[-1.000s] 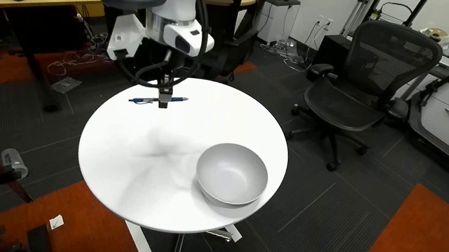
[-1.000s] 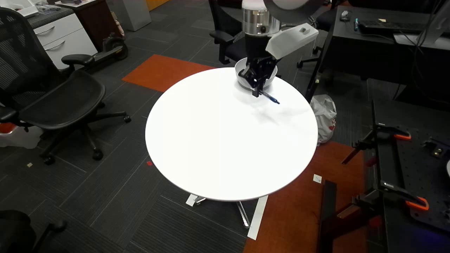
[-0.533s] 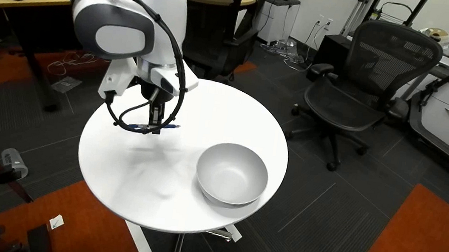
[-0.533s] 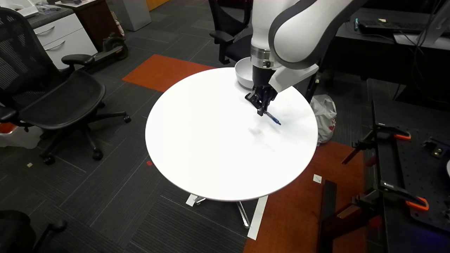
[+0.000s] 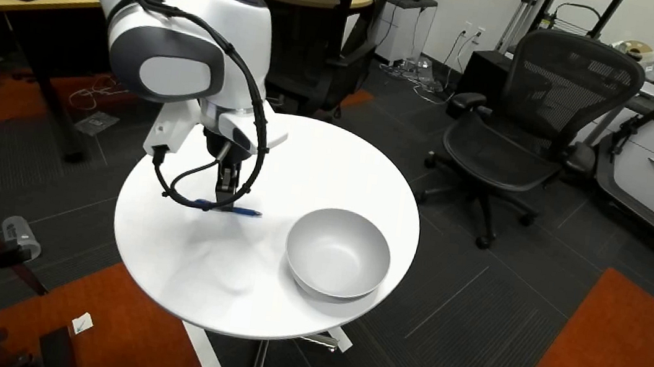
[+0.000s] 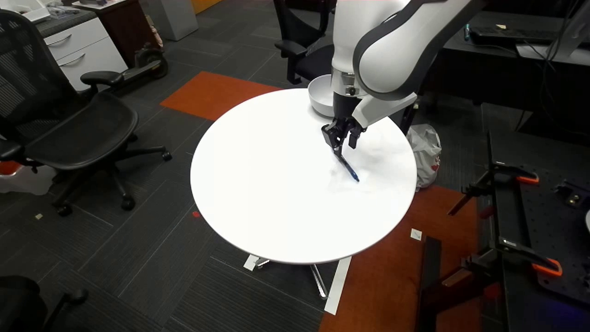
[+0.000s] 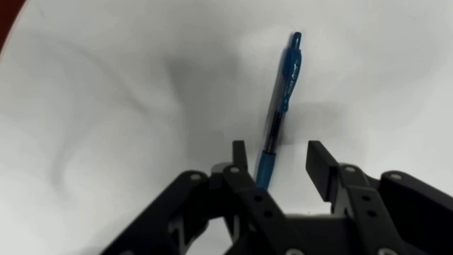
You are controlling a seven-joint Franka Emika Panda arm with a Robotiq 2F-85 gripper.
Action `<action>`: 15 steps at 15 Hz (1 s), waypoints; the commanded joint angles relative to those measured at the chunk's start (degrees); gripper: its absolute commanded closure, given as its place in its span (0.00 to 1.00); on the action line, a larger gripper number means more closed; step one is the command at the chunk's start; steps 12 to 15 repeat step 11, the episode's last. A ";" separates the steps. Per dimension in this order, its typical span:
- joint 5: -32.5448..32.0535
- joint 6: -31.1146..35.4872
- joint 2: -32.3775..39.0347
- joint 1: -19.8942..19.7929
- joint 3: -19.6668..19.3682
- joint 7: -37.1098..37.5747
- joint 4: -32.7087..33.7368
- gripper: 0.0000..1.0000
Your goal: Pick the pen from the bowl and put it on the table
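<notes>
round white table [image 5: 329, 165], blue pen [image 7: 281, 110] lying on it, jaws parted close by, grey bowl [image 5: 337, 253] near the edge

Both exterior views look down on the table [image 5: 330, 159] from different sides: in an exterior view the bowl [image 5: 338, 252] is near, in an exterior view the bowl [image 6: 320, 97] is far. My wrist view faces down, near the pen [image 7: 280, 117].

Your gripper [image 7: 277, 159]: jaws apart, pen [image 7: 277, 122] between. Obstacle: bowl [image 5: 337, 256], near. Your free room: table [image 6: 272, 184] away from bowl.
</notes>
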 commanded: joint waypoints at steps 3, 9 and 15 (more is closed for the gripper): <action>0.98 1.84 -0.55 0.57 -0.76 1.12 -0.63 0.03; 0.30 0.69 0.05 0.37 -0.64 -0.21 0.14 0.00; 0.31 0.69 0.13 0.38 -0.64 -0.21 0.14 0.00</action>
